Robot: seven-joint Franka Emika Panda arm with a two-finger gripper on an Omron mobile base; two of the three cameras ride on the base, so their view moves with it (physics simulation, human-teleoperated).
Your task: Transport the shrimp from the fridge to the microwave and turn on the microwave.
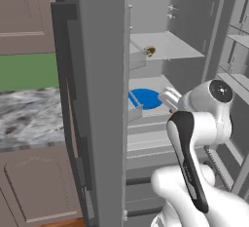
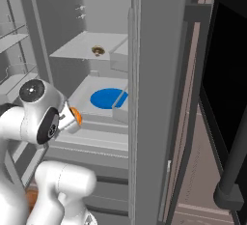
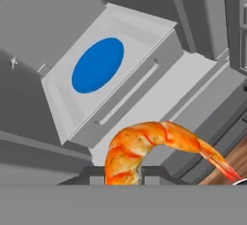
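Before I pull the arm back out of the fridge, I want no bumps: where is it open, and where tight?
Open: the fridge shelf around the blue plate; the upper shelf beside the brown lump. Tight: the door edge right of the shrimp, held in the fingers.

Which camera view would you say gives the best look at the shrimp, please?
The hand view: the shrimp sits large and close between the claw's tips, its curved orange body and tail clear. The right base view shows just a small orange bit at the claw; in the left base view the arm covers it.

Kitchen, open fridge [image 1: 102,99], marble counter [image 1: 29,116], wooden cabinets [image 1: 24,11]
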